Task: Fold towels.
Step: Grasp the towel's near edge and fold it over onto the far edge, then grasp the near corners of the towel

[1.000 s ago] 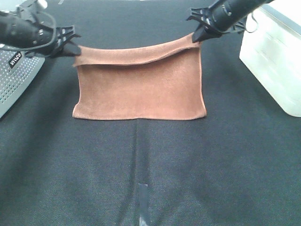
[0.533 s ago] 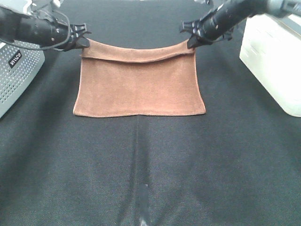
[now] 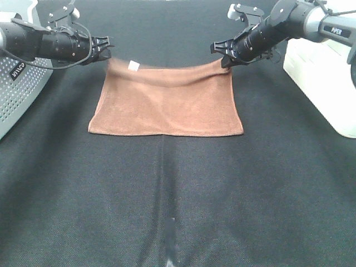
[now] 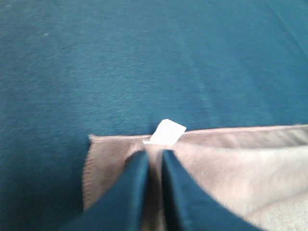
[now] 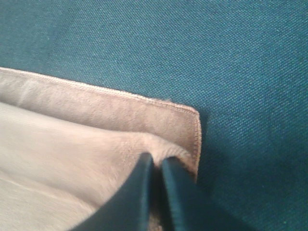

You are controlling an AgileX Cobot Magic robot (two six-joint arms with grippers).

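Across black table [image 3: 261,189], towel [image 3: 167,105] long-axis left-right, far corners tight in left gripper [image 3: 108,51] and right gripper [image 3: 223,57].

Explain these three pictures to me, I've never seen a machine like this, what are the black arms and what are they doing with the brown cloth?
It is a two-armed robot. The wide picture comes from a camera mounted high above a black table. The two close-ups come from a camera on each arm's wrist, looking along its fingers. On the table lies a rust-brown towel with a small white tag. The left gripper pinches one far corner, by the tag; the right gripper pinches the other far corner. A grey perforated unit sits at the left edge and a white box at the right.
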